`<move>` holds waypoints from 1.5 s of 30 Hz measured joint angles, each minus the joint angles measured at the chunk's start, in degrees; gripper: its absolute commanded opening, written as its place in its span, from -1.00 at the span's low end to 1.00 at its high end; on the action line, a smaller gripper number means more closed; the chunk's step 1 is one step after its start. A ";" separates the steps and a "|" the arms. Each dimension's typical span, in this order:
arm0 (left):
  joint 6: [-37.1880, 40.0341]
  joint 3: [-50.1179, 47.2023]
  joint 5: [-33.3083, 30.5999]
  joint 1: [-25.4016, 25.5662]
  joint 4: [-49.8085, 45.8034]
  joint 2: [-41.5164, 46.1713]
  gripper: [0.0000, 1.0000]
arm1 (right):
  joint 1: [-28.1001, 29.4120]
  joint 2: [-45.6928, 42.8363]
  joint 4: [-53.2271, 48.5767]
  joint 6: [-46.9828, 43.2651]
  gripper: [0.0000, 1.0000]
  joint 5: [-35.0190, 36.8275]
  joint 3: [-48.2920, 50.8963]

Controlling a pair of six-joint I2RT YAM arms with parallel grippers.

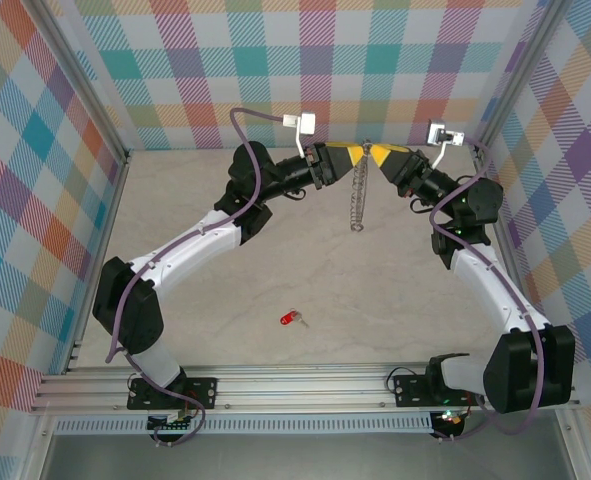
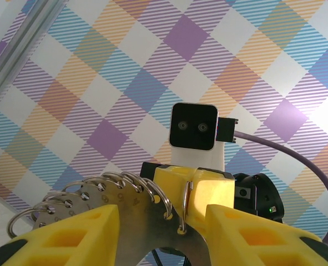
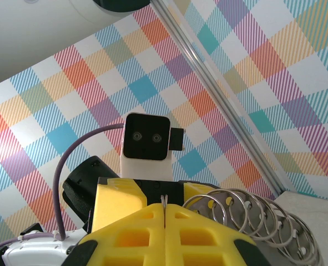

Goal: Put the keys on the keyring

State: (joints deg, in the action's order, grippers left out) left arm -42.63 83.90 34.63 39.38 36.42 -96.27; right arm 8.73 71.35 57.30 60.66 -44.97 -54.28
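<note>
The keyring (image 1: 357,195) hangs like a silver chain between my two grippers, high over the back of the table. Up close it is a flat metal plate (image 2: 125,216) carrying several wire rings (image 3: 252,213). My right gripper (image 1: 375,155) (image 3: 165,213) is shut on one thin ring, which is pinched edge-on between its yellow pads. My left gripper (image 1: 351,157) (image 2: 162,217) faces it with its fingers apart. The plate lies between them, with a sliver of room on the right side. The red-headed key (image 1: 291,319) lies alone on the table near the front.
Checked walls and aluminium posts (image 1: 125,190) close in the table on the left, back and right. A metal rail (image 1: 305,385) runs along the front edge by the arm bases. Purple cables (image 1: 237,125) loop off both wrists.
</note>
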 measured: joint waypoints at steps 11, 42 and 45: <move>-0.02 2.32 0.44 0.98 0.46 -0.55 -0.49 | 0.00 0.20 0.09 -0.02 -1.00 0.00 0.09; 0.00 2.12 0.13 1.07 0.33 -0.87 -1.00 | 0.00 0.20 0.09 -0.04 -1.00 0.22 0.20; 0.02 2.12 0.17 1.07 0.35 -0.90 -1.00 | 0.00 0.20 0.07 -0.04 -1.00 0.24 0.20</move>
State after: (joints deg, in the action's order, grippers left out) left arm -42.61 86.02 34.81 40.45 36.77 -97.17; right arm 8.73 71.55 57.36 60.62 -44.73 -54.08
